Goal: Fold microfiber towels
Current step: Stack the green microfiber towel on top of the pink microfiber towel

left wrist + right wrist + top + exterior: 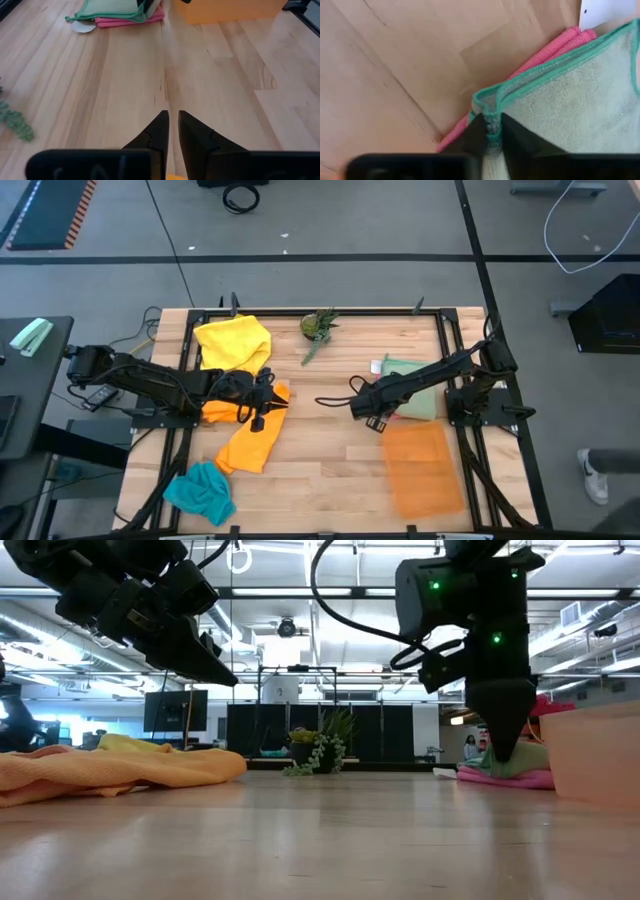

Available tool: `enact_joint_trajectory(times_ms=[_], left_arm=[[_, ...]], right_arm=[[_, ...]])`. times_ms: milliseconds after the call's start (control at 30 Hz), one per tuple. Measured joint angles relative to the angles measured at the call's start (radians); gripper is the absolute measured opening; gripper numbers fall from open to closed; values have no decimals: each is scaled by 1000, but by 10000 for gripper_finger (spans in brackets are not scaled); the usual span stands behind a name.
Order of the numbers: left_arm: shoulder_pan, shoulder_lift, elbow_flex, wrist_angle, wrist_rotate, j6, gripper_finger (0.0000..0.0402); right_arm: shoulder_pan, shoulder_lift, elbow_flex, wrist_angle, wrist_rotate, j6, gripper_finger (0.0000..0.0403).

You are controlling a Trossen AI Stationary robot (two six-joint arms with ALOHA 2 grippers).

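Hovering the left gripper, fingers drawn together on nothing, just above the crumpled orange towel on the table's left side. Pinching, over on the right, a corner of the pale green towel with the right gripper, atop the pink towel. Noting the yellow towel bunched at the far left.

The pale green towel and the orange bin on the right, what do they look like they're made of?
The pale green towel looks like soft, fuzzy microfiber cloth with a stitched teal hem; its nap shows in the right wrist view. The orange bin looks stiff and translucent, probably plastic or silicone: the wood grain shows faintly through it.
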Motion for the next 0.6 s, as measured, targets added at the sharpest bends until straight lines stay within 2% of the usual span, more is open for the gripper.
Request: enact_joint_trajectory(times_ms=[33,100,400,600], left_arm=[[0,0,0,-1,0,0,51],[0,0,0,-2,0,9,52],[3,0,0,-5,0,16,44],[3,0,0,4,0,16,47]], right_arm=[[0,0,0,1,0,-13,26],[1,-9,0,-1,-8,-35,13],[7,-164,0,-184,-31,-35,10],[40,-267,0,-227,-34,-49,9]])
